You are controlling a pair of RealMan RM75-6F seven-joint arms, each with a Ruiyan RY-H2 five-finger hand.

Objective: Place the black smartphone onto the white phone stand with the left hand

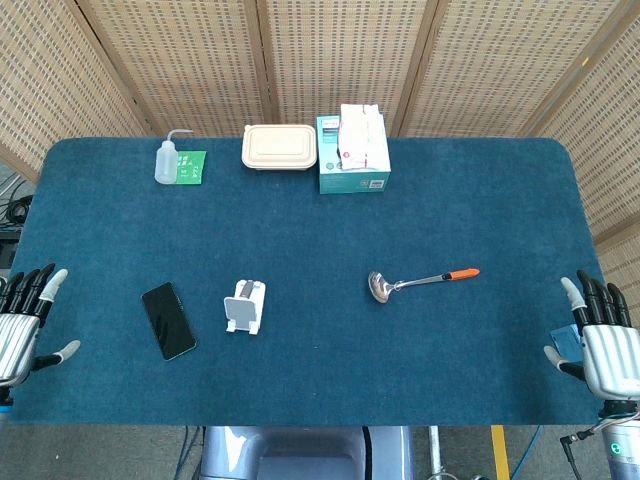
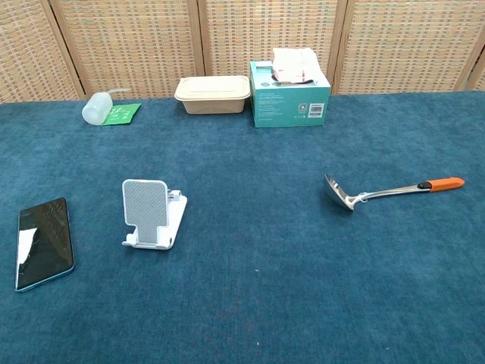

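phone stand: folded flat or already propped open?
Propped open. In the chest view the white phone stand has its grey-padded back plate raised off its base, empty. The black smartphone lies flat on the table beside it.

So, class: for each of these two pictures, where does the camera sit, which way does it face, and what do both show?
Head view: high up, looking steeply down on the table; left hand and right hand show at its edges.
Chest view: low, facing across the table toward the wicker screen; no hands show.
Shared: black smartphone, white phone stand, ladle, tissue box.
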